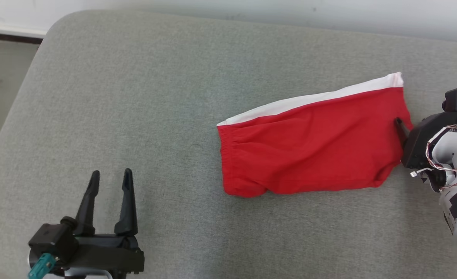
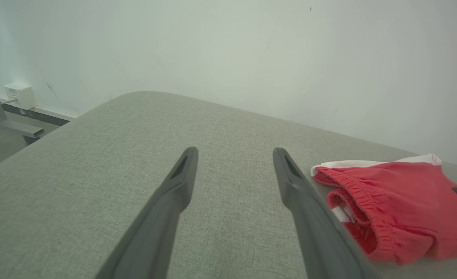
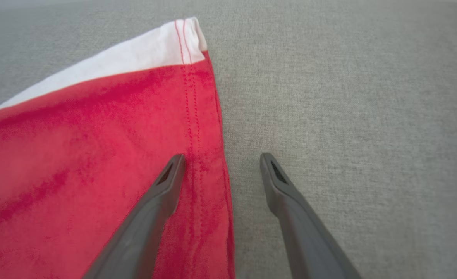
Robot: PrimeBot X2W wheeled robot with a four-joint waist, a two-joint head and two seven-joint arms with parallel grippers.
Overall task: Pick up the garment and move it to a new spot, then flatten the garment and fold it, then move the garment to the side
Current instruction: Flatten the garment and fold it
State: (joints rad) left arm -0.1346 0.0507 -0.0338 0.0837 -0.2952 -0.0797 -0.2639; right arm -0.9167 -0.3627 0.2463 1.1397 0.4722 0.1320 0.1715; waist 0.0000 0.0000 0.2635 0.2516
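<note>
Left hand (image 1: 111, 173) low, spread wide; right hand (image 3: 222, 157) parted too, apparently angled downward

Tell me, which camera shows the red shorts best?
The head view: the whole shorts lie in it, white stripe included. The left wrist view catches the waistband end at its right edge; the right wrist view, a hem corner close up.
</note>
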